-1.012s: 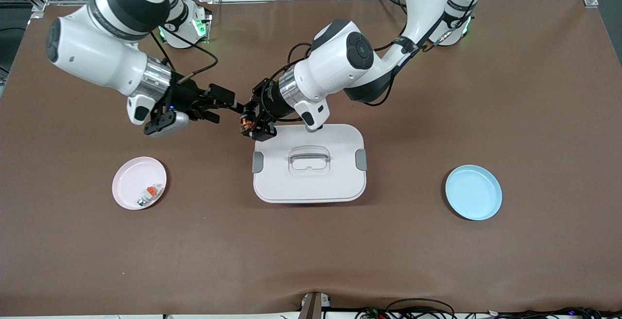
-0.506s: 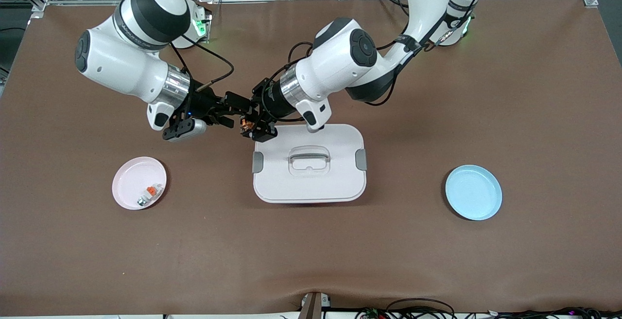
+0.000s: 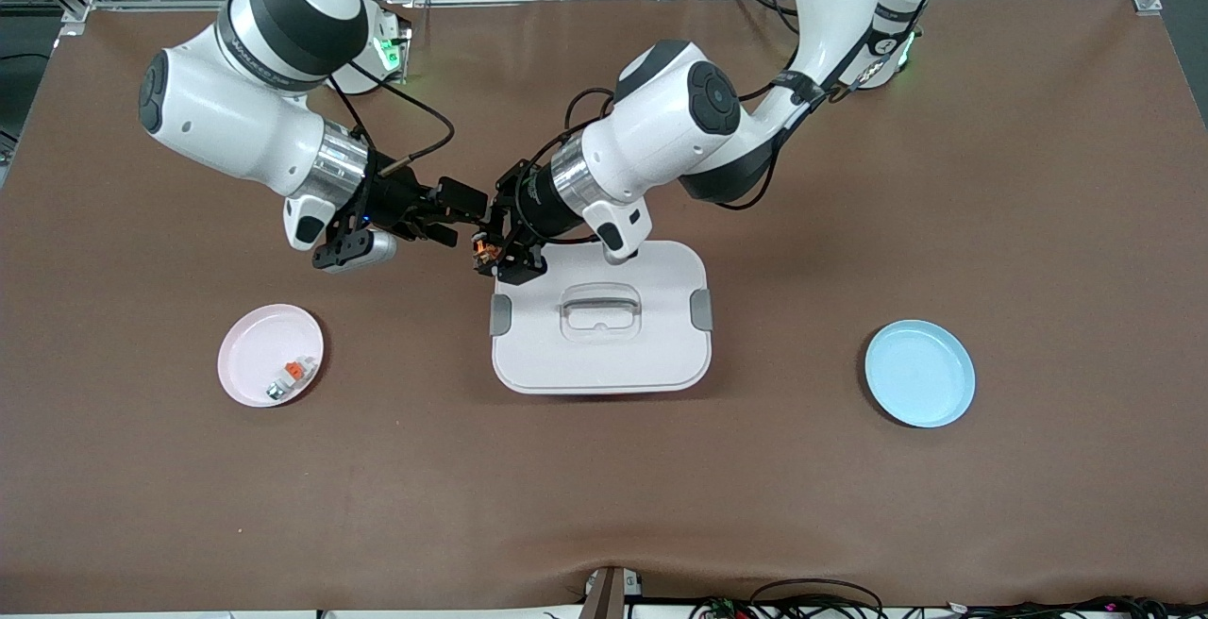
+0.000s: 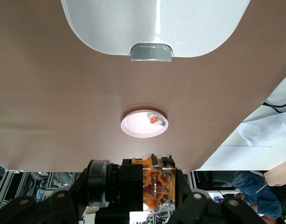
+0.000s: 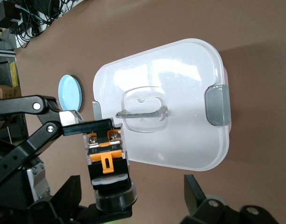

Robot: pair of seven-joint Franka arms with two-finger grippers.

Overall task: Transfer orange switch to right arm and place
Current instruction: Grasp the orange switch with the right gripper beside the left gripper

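My left gripper (image 3: 488,254) is clamped on the orange switch (image 3: 482,247), in the air over the box (image 3: 661,355) corner. My right gripper (image 3: 462,216), fingers wide, surrounds it without gripping. Handover and placing are left.

White lidded box (image 3: 600,336) mid-table; pink plate (image 3: 247,369) w/ small part, maybe connector (image 3: 290,377); blue plate (image 3: 920,374).

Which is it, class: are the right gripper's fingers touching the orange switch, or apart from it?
Apart. The right wrist view shows the right gripper open, clear gaps beside the orange switch, which the left gripper holds.
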